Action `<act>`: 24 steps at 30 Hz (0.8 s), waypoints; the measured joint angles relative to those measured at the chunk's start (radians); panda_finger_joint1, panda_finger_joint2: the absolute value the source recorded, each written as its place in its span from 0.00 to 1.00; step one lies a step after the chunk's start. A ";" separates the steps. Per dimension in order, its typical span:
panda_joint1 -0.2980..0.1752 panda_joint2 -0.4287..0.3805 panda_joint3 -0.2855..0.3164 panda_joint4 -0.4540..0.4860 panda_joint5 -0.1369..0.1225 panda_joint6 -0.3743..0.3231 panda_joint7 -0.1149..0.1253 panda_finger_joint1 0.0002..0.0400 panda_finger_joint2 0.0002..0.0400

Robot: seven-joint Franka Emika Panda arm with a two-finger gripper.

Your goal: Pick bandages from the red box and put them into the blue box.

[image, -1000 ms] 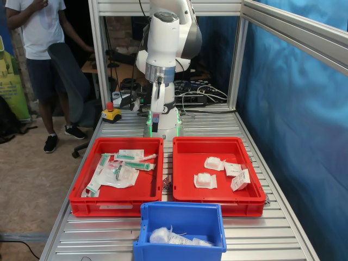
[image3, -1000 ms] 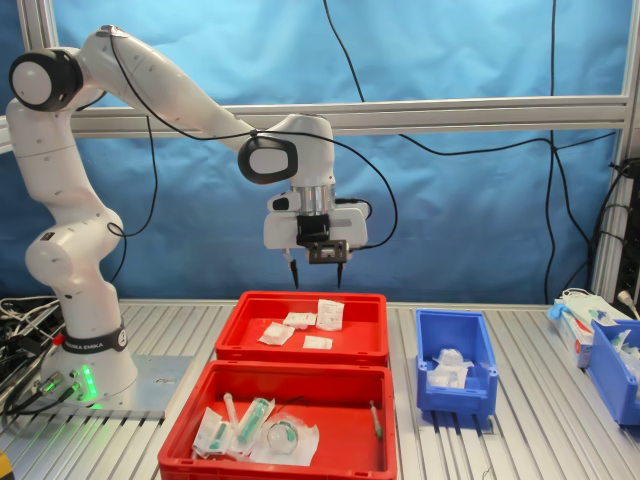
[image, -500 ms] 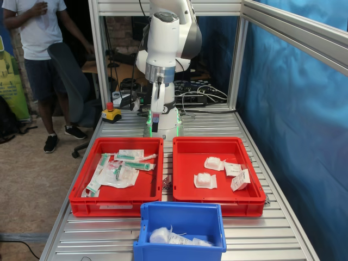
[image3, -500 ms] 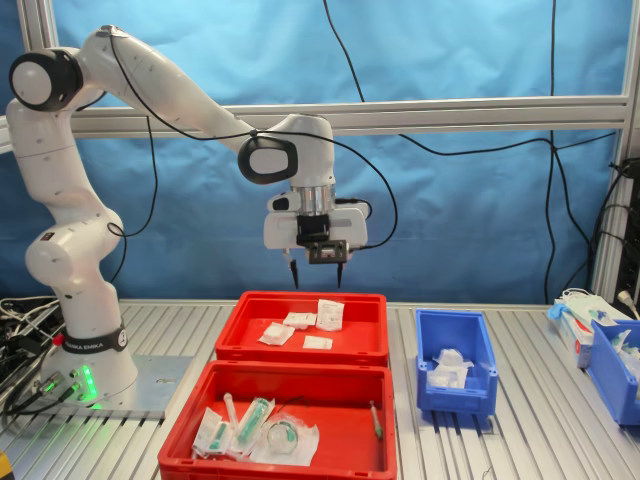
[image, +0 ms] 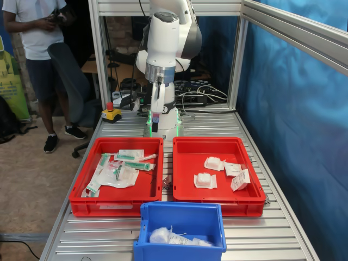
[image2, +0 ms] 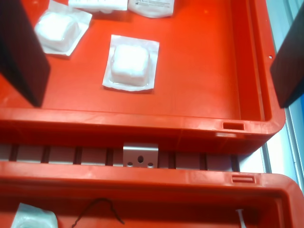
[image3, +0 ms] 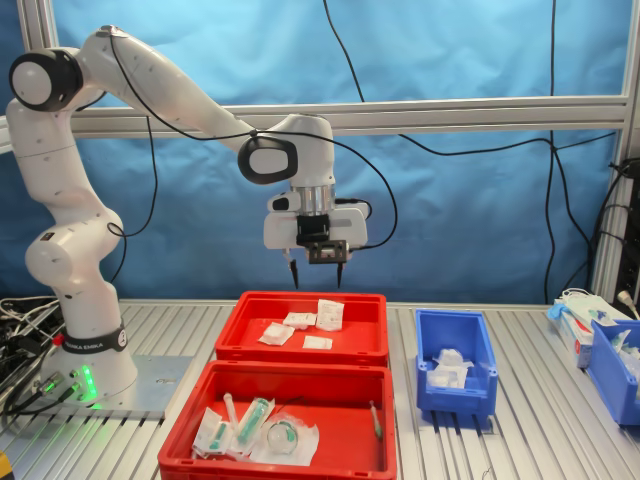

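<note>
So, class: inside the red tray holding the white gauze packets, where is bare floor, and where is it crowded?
In the first exterior view, the red box has bare floor along that view's left wall and near the front wall. The bandages cluster toward the first exterior view's right. The open gripper hangs above, holding nothing.

Open, empty pincer point(image3: 316, 276) hangs above the red box point(image3: 302, 352).

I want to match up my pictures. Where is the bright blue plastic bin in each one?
First exterior view: the bright blue plastic bin sits at the bottom centre, in front of the two red plastic trays.
Second exterior view: it stands toward the second exterior view's right, beside the far red plastic tray.
Wrist view: not in it.
Shared landmark: that red tray holding white bandage packets, which is next to the bin in both exterior views.
</note>
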 joint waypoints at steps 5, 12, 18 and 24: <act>0.000 0.000 0.000 0.000 0.000 0.000 0.000 1.00 1.00; 0.002 0.000 0.000 0.000 0.000 0.000 0.000 1.00 1.00; 0.018 0.000 0.000 -0.005 0.004 0.000 0.000 1.00 1.00; 0.054 0.005 0.000 -0.014 0.034 0.000 0.000 1.00 1.00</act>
